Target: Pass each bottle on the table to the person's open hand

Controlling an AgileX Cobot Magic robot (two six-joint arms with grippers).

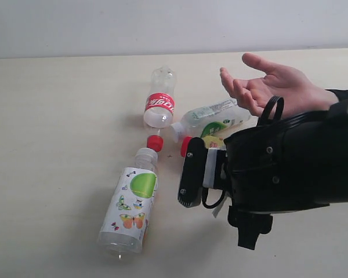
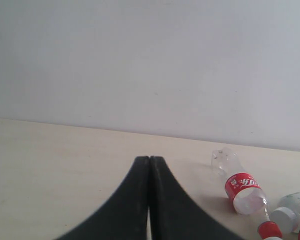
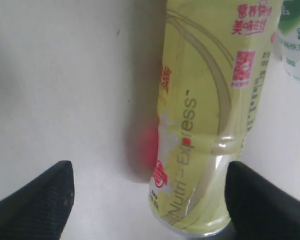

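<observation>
Straddling the yellow-green Nutri-Express bottle (image 3: 200,125), the right end effector (image 3: 147,172) is released: its two black fingers (image 3: 40,200) are spread wide with the bottle between them. One finger sits right at the bottle's side, though contact cannot be confirmed. The other is clear of it, with a strip of bare desk (image 1: 58,145) in the gap. The bottle lies on its side on the desk. In the exterior view only its red cap (image 1: 186,145) and a patch of yellow label show from under the black right arm (image 1: 290,162), which reaches in from the right edge.

The left end effector (image 2: 149,161) is clenched, its fingers pressed flat against each other with nothing between them. It hangs over the desk, well apart from the bottles.

Just beside the yellow-green bottle lies the clear bottle with the green-white label (image 1: 211,119), its white cap (image 1: 177,132) close to the red one. The clear bottle with the red label (image 1: 159,101) lies near them, farther from the camera. The large butterfly-label bottle (image 1: 130,200) lies nearer the camera, to the left of the right end effector, and its whitish lid (image 1: 155,142) points toward the red-label bottle.

The person's open hand (image 1: 272,87) is held palm up over the far side of the desk, behind the right arm and near the green-white bottle. The fingers are loosely spread, and a black sleeve cuff (image 1: 342,95) shows at the wrist.
</observation>
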